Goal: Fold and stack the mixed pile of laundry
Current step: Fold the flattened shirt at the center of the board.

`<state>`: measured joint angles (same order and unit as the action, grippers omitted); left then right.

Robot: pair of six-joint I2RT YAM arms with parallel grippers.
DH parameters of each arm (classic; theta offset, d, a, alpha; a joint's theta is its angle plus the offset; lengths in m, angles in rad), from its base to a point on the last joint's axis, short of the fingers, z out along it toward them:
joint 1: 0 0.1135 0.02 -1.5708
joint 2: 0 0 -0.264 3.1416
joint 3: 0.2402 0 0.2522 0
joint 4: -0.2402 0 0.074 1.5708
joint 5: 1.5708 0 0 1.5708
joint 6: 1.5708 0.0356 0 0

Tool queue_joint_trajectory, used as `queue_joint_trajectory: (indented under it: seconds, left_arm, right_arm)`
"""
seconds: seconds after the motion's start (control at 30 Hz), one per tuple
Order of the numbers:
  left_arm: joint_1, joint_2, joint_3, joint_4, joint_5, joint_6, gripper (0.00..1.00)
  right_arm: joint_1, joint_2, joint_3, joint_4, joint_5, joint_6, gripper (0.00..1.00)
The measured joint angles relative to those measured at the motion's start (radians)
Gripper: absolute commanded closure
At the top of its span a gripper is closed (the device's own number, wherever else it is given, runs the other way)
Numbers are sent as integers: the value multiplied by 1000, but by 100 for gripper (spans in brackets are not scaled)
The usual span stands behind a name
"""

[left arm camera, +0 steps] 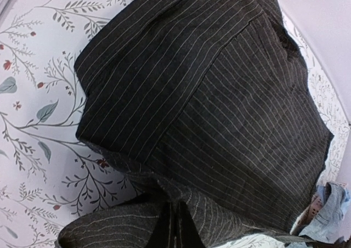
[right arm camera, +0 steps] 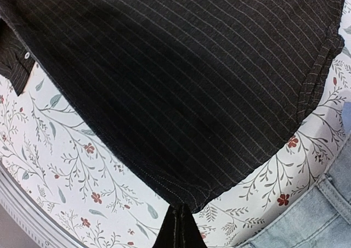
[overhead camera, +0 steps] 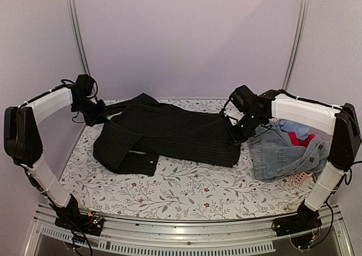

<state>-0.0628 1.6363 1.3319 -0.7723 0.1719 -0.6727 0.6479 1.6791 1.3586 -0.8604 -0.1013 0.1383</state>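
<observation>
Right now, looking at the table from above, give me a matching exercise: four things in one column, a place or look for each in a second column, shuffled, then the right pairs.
Column one
1. black pinstriped shirt
2. light-blue denim
3. red garment
4. table cover

Column two
A. white with a floral print
B. spread mid-table, pinched by the left claw and the right claw
C. on the right side, next to the shirt's right end
D. far right, peeking out behind the denim

Pairs: 1-B, 2-C, 3-D, 4-A
</observation>
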Motion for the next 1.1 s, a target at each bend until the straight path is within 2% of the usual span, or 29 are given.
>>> queue_joint_trajectory:
  seconds: [0.3,0.67,0.87,1.1]
  left_arm:
    - [-11,209,119,48,26,16,100]
    - [-20,359,183,90,39,18,100]
    - [-22,447,259,104,53,25,100]
    - [-37,474,277,120,56,33,100]
  right_arm:
    - [-70,155,61,-8,-10,-57,100]
    - [-90,301,124,-7,-8,-73,100]
    - [-112,337,129,-6,-5,-73,100]
    - [-117,343,129,0,-5,-75,100]
